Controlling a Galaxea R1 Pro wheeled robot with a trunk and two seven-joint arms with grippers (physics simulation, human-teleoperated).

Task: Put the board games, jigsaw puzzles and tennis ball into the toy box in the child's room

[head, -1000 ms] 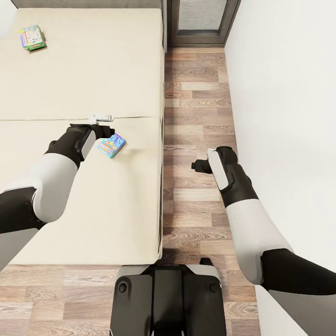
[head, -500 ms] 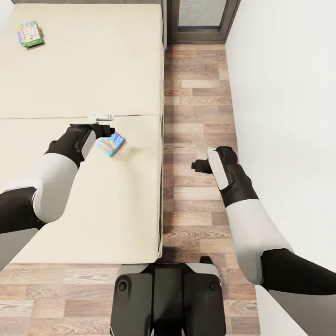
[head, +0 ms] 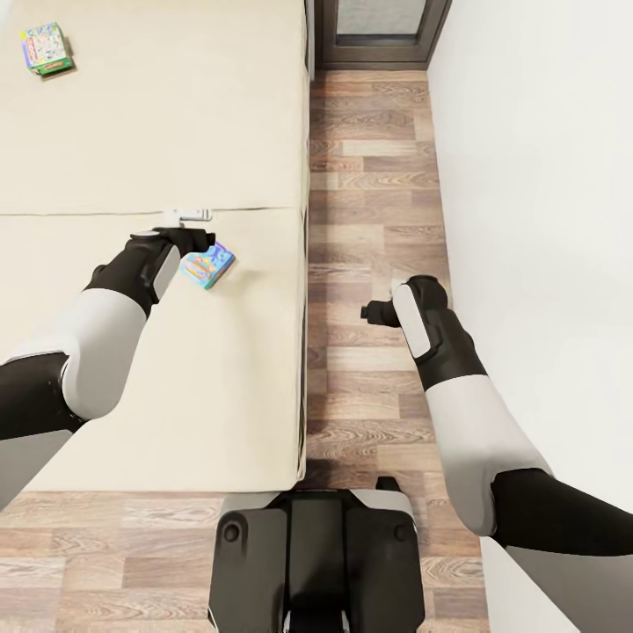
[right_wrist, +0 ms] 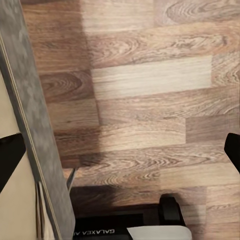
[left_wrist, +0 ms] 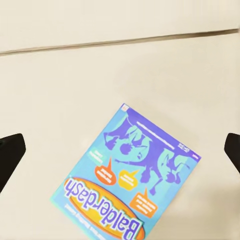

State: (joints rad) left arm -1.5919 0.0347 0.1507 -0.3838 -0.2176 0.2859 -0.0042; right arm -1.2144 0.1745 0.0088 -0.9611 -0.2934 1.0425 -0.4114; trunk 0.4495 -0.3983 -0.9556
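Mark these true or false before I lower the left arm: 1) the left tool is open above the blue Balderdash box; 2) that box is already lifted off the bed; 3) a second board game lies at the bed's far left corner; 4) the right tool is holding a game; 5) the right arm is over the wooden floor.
1) True. The left tool is spread wide over the Balderdash box.
2) False. The box lies flat on the bed, ungripped.
3) True. The second board game lies there.
4) False. The right tool is open and holds nothing.
5) True. It hangs over the wooden floor beside the bed.
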